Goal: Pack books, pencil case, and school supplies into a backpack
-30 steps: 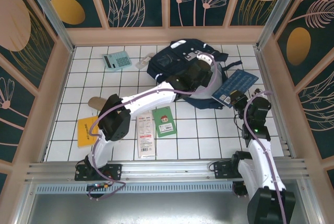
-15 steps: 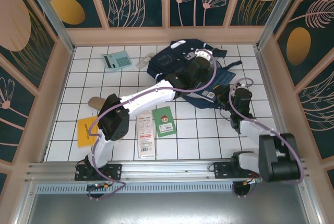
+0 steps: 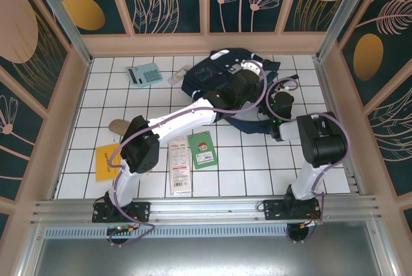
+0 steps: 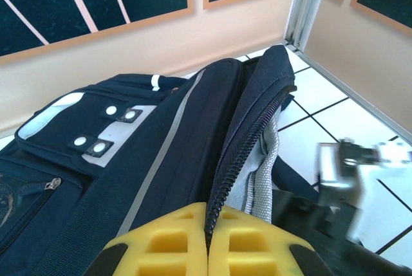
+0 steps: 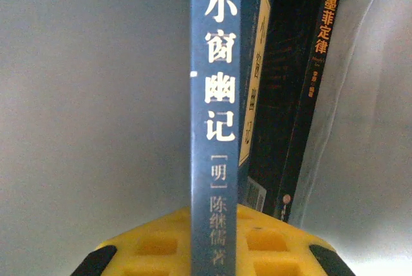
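Right wrist view cuts off the blue book (image 5: 215,128) spine's foot.

L arm (image 3: 174,121) is stretching far fwd & to the right, nearly straight. L gripper (image 4: 207,224) is pinching the backpack (image 4: 161,160) zip edge, yellow fingers (image 4: 161,250) pressed tight. R arm (image 3: 315,141) is bending sharply at the elbow, wrist pointing twd the L wrist. R gripper (image 5: 215,228) is clamping a blue book (image 5: 215,128) by the spine.

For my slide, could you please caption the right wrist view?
Right gripper holds a blue book spine-on, beside a black book.
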You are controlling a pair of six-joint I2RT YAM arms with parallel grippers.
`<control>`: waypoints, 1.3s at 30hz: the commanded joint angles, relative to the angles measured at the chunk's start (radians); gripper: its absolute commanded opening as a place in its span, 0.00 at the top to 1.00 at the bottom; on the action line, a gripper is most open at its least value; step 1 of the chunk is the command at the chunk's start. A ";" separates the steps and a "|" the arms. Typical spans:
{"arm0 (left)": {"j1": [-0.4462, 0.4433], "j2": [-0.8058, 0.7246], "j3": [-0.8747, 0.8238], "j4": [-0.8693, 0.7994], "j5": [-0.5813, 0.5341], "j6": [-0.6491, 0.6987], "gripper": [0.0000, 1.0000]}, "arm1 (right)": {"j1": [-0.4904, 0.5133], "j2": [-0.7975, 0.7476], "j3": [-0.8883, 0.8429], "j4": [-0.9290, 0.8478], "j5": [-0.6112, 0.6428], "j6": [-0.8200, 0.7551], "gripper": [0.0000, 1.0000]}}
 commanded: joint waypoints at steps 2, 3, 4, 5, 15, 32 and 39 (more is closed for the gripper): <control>-0.005 -0.047 0.060 0.095 0.029 -0.023 1.00 | 0.038 0.111 0.116 0.104 0.039 0.047 1.00; -0.006 -0.049 0.056 0.096 0.034 -0.022 1.00 | 0.044 0.136 0.134 0.107 0.043 0.054 0.99; -0.006 -0.053 0.054 0.098 0.038 -0.022 1.00 | 0.053 0.165 0.160 0.112 0.040 0.057 0.98; -0.006 -0.054 0.051 0.099 0.045 -0.019 1.00 | 0.061 0.194 0.195 0.100 0.031 0.056 0.96; -0.006 -0.092 -0.009 0.129 0.023 -0.006 1.00 | 0.090 0.229 0.375 -0.249 -0.030 -0.090 0.45; -0.005 -0.079 -0.018 0.137 0.001 -0.013 1.00 | 0.074 0.070 0.381 -0.704 0.055 -0.409 0.66; -0.004 -0.077 -0.016 0.130 0.017 -0.015 1.00 | 0.073 0.186 0.478 -0.668 -0.025 -0.393 0.82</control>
